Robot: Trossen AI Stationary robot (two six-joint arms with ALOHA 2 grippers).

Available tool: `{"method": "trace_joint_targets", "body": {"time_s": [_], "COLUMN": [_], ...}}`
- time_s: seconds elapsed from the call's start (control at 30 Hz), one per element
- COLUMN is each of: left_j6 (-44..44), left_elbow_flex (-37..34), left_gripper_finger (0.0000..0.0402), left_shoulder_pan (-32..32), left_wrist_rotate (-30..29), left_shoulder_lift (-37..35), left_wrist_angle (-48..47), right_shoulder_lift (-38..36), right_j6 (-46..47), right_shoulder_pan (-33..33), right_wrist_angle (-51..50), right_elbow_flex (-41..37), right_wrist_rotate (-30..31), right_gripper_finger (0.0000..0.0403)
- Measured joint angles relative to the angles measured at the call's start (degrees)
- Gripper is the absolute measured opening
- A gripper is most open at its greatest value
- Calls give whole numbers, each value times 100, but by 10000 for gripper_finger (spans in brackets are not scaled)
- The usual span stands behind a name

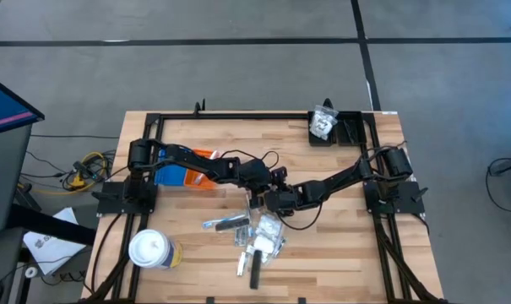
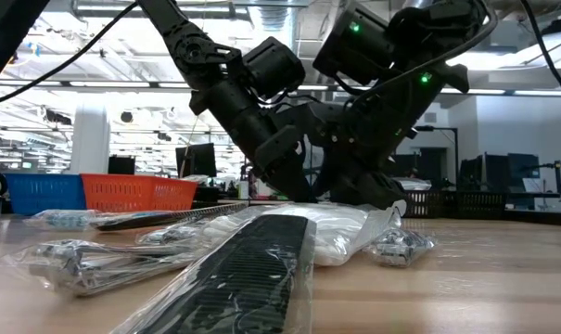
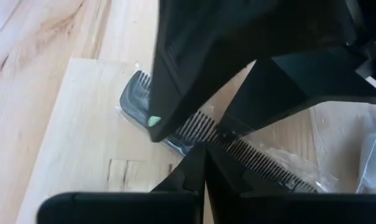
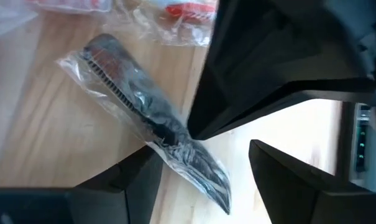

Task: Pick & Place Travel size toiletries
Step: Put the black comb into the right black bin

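Both arms reach to the middle of the counter (image 1: 187, 262), where the two grippers meet just above a pile of toiletries (image 1: 257, 236). The left gripper (image 1: 257, 201) comes in from the side with the blue tray (image 1: 172, 176) and orange tray (image 1: 206, 157); its fingers (image 3: 186, 175) are closed on a wrapped dark comb (image 3: 206, 137). The right gripper (image 1: 270, 203) sits right beside it, nearly touching, its fingers (image 4: 138, 177) spread apart over another dark comb (image 4: 151, 121) in a crinkly clear wrapper; the wrapper runs between the fingers, but whether they touch it cannot be told. The pile lies just on the near side of the grippers: clear packets with white contents (image 2: 336, 227), a wrapped toothbrush (image 2: 76, 264) and a long black comb (image 2: 243, 269) nearest the low camera. A white lidded cup (image 1: 150, 250) stands well to the left of the pile, near the counter's front edge. Far from the pile, at the back right corner, a black bin (image 1: 346, 128) holds one clear packet (image 1: 324, 122). In the low view the blue and orange trays show far behind the pile.
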Motion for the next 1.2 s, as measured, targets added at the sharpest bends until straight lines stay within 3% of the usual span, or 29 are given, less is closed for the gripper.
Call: {"method": "trace_joint_targets", "body": {"time_s": [0.47,0.77,0.97,1.2], "left_j6": [-22,-22,-24,-26], "left_elbow_flex": [2,2,4,-7], "left_gripper_finger": [2,2,2,2], "left_shoulder_pan": [-17,-17,-17,-25], "left_wrist_rotate": [35,20,-23,-990], "left_shoulder_lift": [0,0,-23,-254], "left_wrist_angle": [9,0,-34,-234], "right_shoulder_lift": [31,31,35,8], "right_j6": [79,115,280,454], "right_shoulder_pan": [0,-4,-4,11], "right_wrist_angle": [-96,-111,-103,-178], "right_elbow_flex": [0,0,0,0], "right_wrist_rotate": [-71,-71,-71,40], "right_gripper_finger": [80,9,9,2]}}
